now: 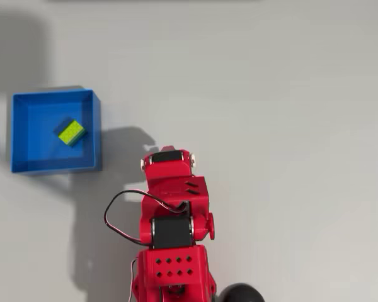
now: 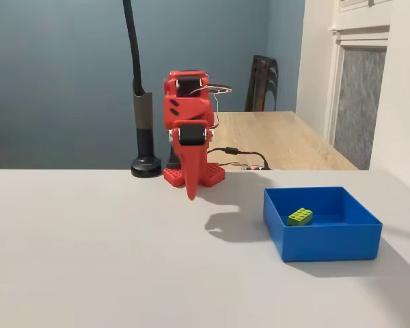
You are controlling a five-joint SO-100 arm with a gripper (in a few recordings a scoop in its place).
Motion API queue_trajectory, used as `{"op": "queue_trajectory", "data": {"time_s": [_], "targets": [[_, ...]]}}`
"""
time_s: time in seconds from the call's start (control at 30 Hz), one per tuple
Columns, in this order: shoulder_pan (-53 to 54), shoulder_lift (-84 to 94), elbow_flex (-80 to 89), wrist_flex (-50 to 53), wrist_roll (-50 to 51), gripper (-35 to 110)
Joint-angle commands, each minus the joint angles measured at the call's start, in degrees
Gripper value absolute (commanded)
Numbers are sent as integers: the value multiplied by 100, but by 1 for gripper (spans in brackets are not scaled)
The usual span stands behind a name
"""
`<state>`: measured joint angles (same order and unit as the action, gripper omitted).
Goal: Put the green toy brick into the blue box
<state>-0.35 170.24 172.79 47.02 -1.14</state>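
The green toy brick [image 1: 70, 133] lies on the floor of the blue box [image 1: 25, 132], slightly right of the box's middle in the overhead view. The fixed view shows the same brick [image 2: 300, 216] resting inside the blue box [image 2: 328, 242] at the right of the table. My red arm [image 1: 173, 207] is folded up over its base, well apart from the box. The gripper [image 2: 190, 193] hangs pointing down at a slant at the table, its fingers together with nothing between them.
A black pole on a round foot [image 2: 146, 166] stands beside the arm's base. A black cable [image 1: 113, 220] loops out to the arm's left in the overhead view. A wooden table [image 2: 294, 140] and a dark chair [image 2: 262, 82] stand behind the grey table [image 2: 89, 260].
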Motion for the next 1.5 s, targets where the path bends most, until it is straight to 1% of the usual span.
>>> {"op": "queue_trajectory", "data": {"time_s": [0.0, 0.4, 0.83, 1.47], "targets": [[132, 413, 88, -88, -53, 0], [193, 976, 554, -185, -53, 0], [193, 1512, 668, 123, -44, 0], [290, 1600, 668, 132, 26, 0]]}}
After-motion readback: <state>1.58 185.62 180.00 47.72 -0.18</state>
